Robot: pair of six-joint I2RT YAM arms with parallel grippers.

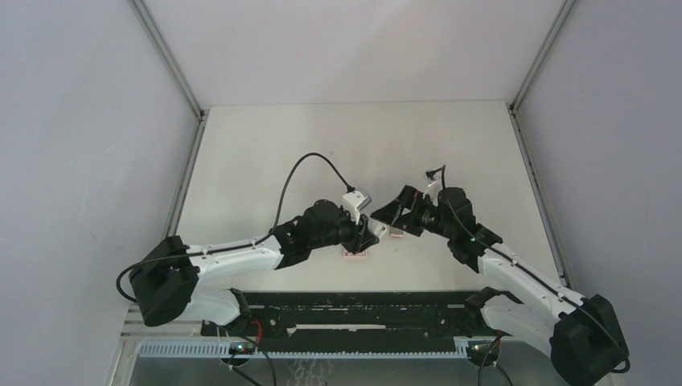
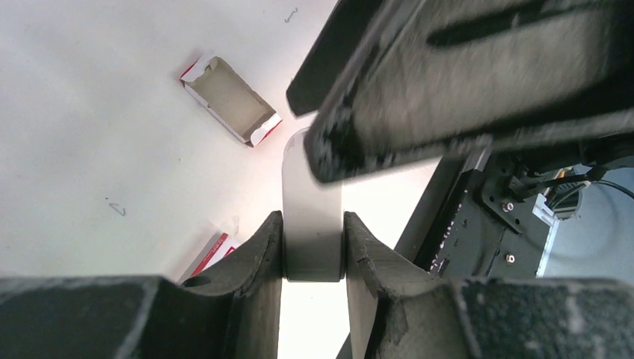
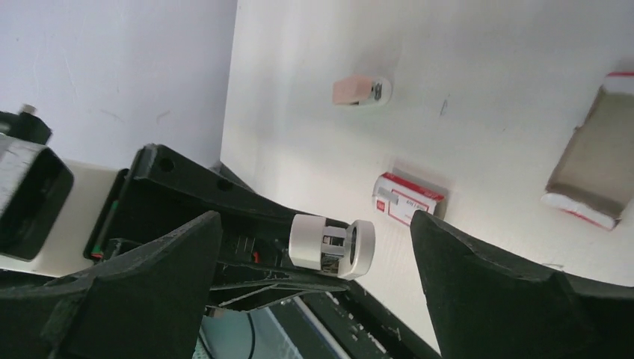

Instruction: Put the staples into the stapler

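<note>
Left wrist view: left gripper [image 2: 312,228] clenched on a flat grey bar [image 2: 310,187], pinned between both fingers.
Right gripper [image 3: 315,217]: jaws stood wide apart, near that bar.

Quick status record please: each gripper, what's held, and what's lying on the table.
left gripper: shut on a flat grey piece with a rounded end; possibly the stapler, not certain
right gripper: open wide, empty, facing the left gripper
labelled box: white and red, on the table
open tray: red-ended, on the table, contents unclear
small tan block: lying alone, unidentified
staples loaded: cannot tell
</note>
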